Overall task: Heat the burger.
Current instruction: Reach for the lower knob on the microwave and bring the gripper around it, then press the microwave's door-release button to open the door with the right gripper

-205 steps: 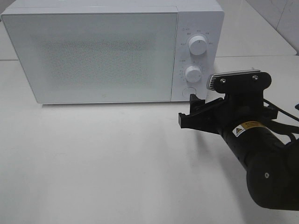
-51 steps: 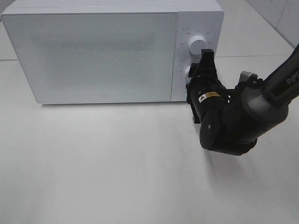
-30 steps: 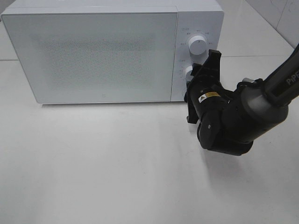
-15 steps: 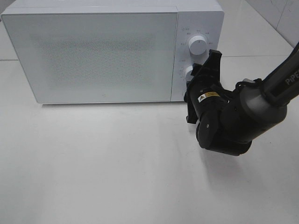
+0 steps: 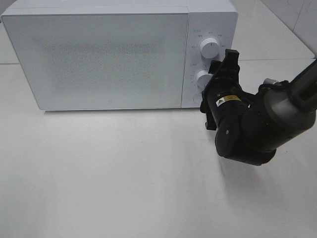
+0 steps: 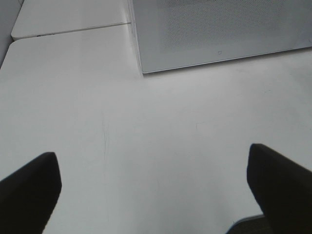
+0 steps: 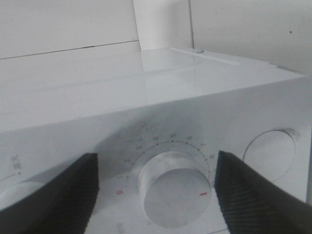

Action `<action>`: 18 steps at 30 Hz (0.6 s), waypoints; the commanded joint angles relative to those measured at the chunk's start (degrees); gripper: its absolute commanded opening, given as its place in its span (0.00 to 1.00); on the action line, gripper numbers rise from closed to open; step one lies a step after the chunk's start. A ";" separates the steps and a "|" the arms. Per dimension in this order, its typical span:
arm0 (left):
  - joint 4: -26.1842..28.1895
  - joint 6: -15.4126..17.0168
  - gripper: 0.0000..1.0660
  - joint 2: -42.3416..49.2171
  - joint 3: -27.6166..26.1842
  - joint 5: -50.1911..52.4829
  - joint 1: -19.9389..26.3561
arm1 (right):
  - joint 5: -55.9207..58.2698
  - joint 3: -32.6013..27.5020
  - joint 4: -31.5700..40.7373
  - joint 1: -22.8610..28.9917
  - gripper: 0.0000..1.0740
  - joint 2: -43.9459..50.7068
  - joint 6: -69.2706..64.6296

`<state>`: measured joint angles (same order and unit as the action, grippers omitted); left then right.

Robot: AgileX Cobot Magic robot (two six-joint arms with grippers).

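- Upper left to centre of the high view: microwave [image 5: 99, 59], white, frosted door shut, standing on the white table [image 5: 99, 173]. It sits where it did half a second earlier.
- Burger: appears in no view. The frosted door lets nothing through, so its place cannot be told.
- Right of the door, on the panel: upper knob [image 5: 210, 48] and lower knob [image 5: 204, 78]. Half a second ago the black fingers partly covered the lower knob. More of its face now shows.
- Centre right: right gripper [image 5: 222, 62], shifted slightly right and up from its earlier spot. The arm's bulky joint behind it has drifted rightward too.
- Right gripper, wrist view [image 7: 156, 192]: jaws spread wider than before and released. The fingers [image 7: 58, 195] stand on either side of the lower knob [image 7: 175, 195] with a clear gap on each side, touching nothing. The knob's red mark points toward the round button [image 7: 270, 151].
- Right arm pose: it enters from the right edge of the high view and folds at the dark joint in the lower right. The wrist is rolled so that one finger stands above the other. The tips point up-left at the panel, just beside the lower knob.
- Left gripper [image 6: 156, 195], wrist view only: jaws wide apart and empty, fingers [image 6: 29, 190] in the lower corners. It hangs over bare table [image 6: 146, 136], facing the microwave's lower edge.
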<state>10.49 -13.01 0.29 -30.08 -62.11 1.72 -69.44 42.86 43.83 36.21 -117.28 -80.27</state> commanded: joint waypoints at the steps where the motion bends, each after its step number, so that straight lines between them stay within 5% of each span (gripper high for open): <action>1: 0.00 0.23 0.91 1.09 0.17 0.17 0.00 | -8.82 -2.92 -3.72 -0.06 0.70 2.06 2.98; 18: 0.00 0.23 0.91 1.09 0.17 0.17 0.00 | 9.00 -13.01 -14.32 -0.23 0.69 12.89 23.72</action>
<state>10.49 -13.01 0.29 -30.08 -62.11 1.72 -61.76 30.14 31.00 36.21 -105.25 -58.79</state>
